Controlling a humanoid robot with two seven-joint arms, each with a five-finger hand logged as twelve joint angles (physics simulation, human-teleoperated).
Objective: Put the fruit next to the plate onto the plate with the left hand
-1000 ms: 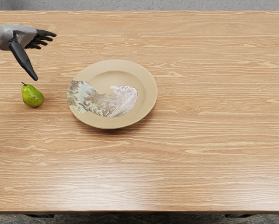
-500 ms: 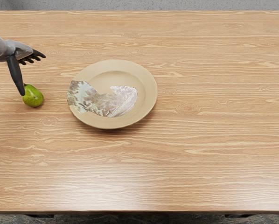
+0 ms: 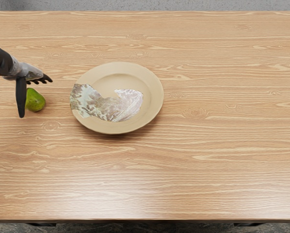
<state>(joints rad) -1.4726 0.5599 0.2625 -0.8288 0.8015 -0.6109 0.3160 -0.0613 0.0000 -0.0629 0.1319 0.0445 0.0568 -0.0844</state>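
A small green pear (image 3: 36, 100) lies on the wooden table just left of the tan plate (image 3: 150, 82), which carries a leaf-like pattern. My left hand (image 3: 27, 83) comes in from the left edge and hovers right over the pear. Its thumb points down along the pear's left side and its fingers (image 3: 43, 79) spread past the pear's top. The hand is open and holds nothing. Part of the pear's left side is hidden by the thumb. The right arm does not show.
The table's far edge (image 3: 145, 11) runs along the top of the view and its near edge along the bottom. Bare wood stretches right of the plate and in front of it.
My left hand has dropped down and toward the near side, from well above the pear to around its top. The thumb now hangs vertically beside the pear. Pear and plate have not moved.
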